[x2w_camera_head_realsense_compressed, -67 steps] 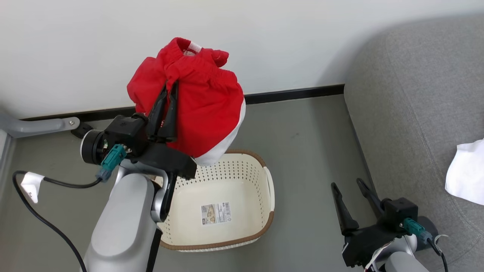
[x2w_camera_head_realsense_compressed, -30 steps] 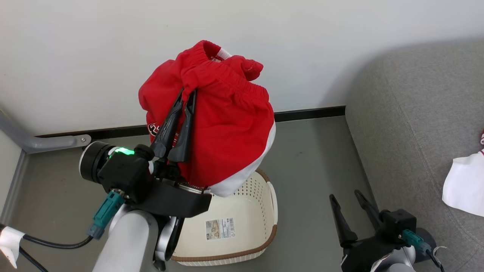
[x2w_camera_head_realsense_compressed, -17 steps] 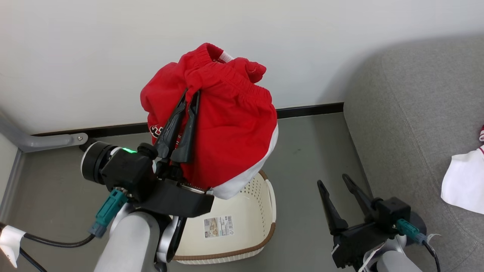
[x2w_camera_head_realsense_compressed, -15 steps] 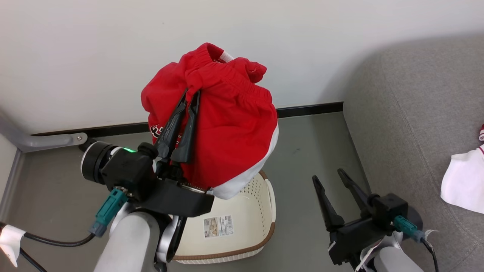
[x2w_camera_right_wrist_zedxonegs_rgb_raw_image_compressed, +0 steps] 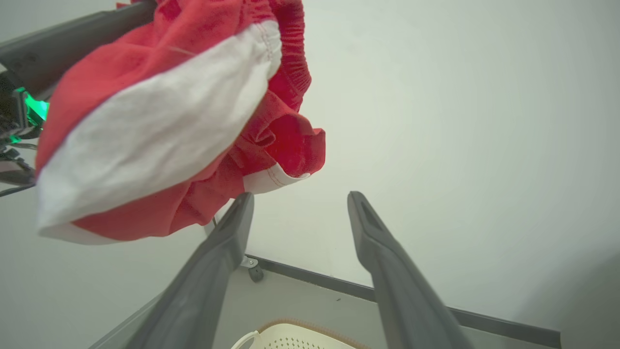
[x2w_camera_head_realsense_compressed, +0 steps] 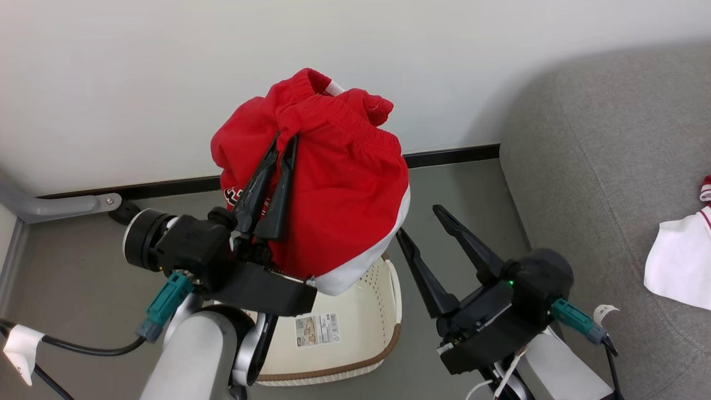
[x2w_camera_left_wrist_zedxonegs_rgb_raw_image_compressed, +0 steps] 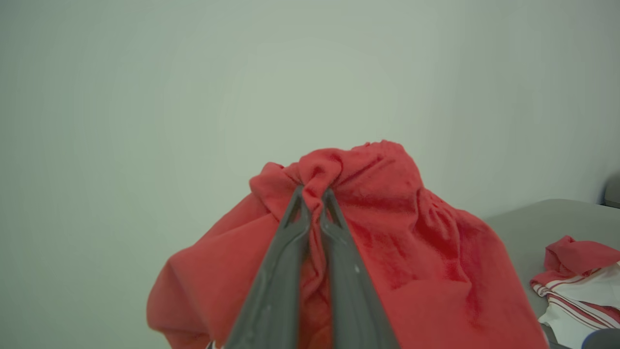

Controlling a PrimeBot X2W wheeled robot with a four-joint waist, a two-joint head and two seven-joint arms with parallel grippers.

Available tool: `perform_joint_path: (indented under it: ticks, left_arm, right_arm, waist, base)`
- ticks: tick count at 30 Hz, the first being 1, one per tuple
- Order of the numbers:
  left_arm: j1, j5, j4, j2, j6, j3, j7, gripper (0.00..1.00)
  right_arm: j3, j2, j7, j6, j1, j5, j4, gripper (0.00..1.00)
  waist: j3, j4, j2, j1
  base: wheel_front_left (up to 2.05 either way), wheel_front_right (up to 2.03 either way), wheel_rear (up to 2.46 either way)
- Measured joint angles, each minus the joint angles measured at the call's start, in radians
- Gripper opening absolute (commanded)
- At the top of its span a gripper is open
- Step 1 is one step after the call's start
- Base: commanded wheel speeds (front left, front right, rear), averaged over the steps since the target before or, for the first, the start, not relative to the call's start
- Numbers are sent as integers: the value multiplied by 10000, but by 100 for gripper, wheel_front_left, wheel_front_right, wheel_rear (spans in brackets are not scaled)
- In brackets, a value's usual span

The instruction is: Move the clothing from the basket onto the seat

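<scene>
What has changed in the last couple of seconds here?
The right gripper, open, rose from the lower right toward the hanging red clothing and now stands beside it. Nothing was grabbed or released. The left gripper stayed shut on the red clothing above the basket; the white piece still lies on the seat.

You see bright, even light. A soft shadow lies on the wall (x2w_camera_head_realsense_compressed: pixel 489 105) by the seat (x2w_camera_head_realsense_compressed: pixel 600 178). Your wrist pictures look softer and dimmer at the corners.
</scene>
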Motion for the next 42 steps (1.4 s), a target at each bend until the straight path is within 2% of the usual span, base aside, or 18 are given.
perform_joint_path:
  ticks: [7, 16, 27, 42]
  left_arm:
    - [-35, -2, 140, -6, 2, -31, 88, 0]
    - [-163, -13, 247, -13, 6, -69, 96, 0]
    - [-204, -13, 391, -4, 90, -36, 102, 0]
    - [-403, -13, 635, 12, 94, 50, 102, 0]
  right_arm:
    - [531, 19, -44, 171, -305, 2, -865, 100]
    - [802, 21, -44, 244, -499, 2, -924, 100]
    - [525, -44, -44, 245, -462, 104, -955, 100]
    - [-282, -146, -71, 245, -11, 301, -1916, 100]
  waist:
    - [73, -39, 0, 0]
    - [197, -58, 0, 0]
    - [334, -143, 0, 0]
    - [577, -301, 1, 0]
  base:
    - [0, 0, 0]
    - [0, 0, 0]
    - [0, 0, 0]
    - [0, 0, 0]
